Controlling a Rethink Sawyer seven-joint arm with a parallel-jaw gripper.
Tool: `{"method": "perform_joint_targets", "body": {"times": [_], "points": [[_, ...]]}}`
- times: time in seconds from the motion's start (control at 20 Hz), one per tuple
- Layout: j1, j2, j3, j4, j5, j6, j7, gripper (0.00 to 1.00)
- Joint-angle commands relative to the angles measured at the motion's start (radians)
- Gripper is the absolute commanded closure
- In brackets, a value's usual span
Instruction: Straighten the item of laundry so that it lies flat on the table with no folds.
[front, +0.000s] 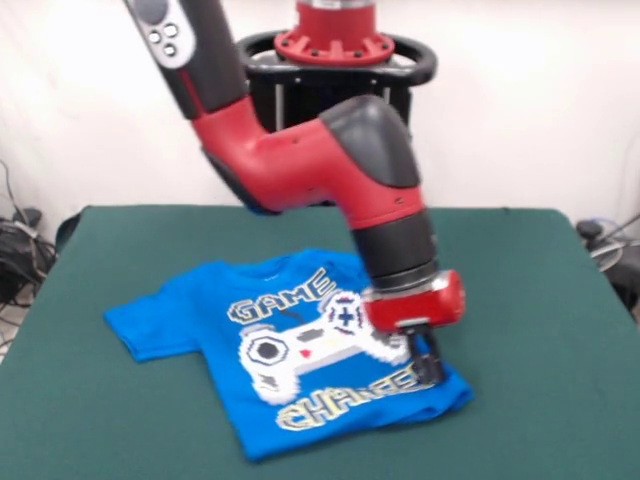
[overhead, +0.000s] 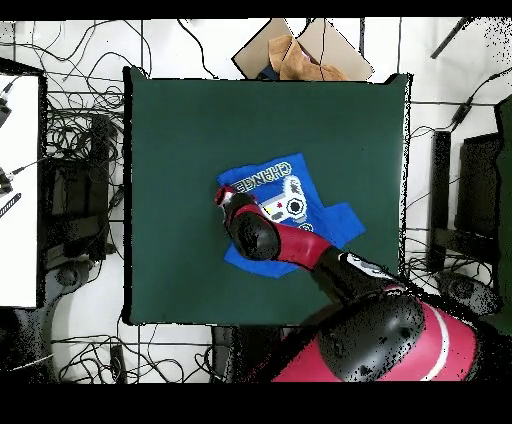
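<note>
The item of laundry (front: 200, 322), a bright blue T-shirt with a game controller print and the words "GAME CHANGER", lies print-up near the middle of the green table (front: 530, 300). In the front view its left sleeve is spread out, and its right side is bunched with a rumpled edge by the hem. My gripper (front: 425, 362) is down on that right edge, touching the cloth beside the print. The red wrist hides the shirt's right shoulder. In the overhead view the gripper (overhead: 225, 198) is at the left edge of the shirt (overhead: 290, 190), on the cloth.
A cardboard box (overhead: 300, 50) lies beyond the table's top edge in the overhead view. Cables (overhead: 70, 130) cover the floor on the left, next to a white surface (overhead: 20, 190). Black equipment (overhead: 475, 190) stands on the right.
</note>
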Motion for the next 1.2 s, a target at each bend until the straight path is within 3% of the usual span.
{"method": "perform_joint_targets", "body": {"times": [0.05,0.65,0.95,1.1,1.2], "points": [[0.104,-0.05,-0.035,0.078,0.119,0.036,0.265,1.0],[0.184,-0.218,-0.085,0.166,0.286,0.15,0.256,1.0],[0.374,-0.372,-0.367,0.095,0.418,0.201,0.193,1.0],[0.473,-0.367,-0.506,0.028,0.482,0.198,0.164,1.0],[0.489,-0.345,-0.54,0.016,0.488,0.137,0.154,1.0]]}}
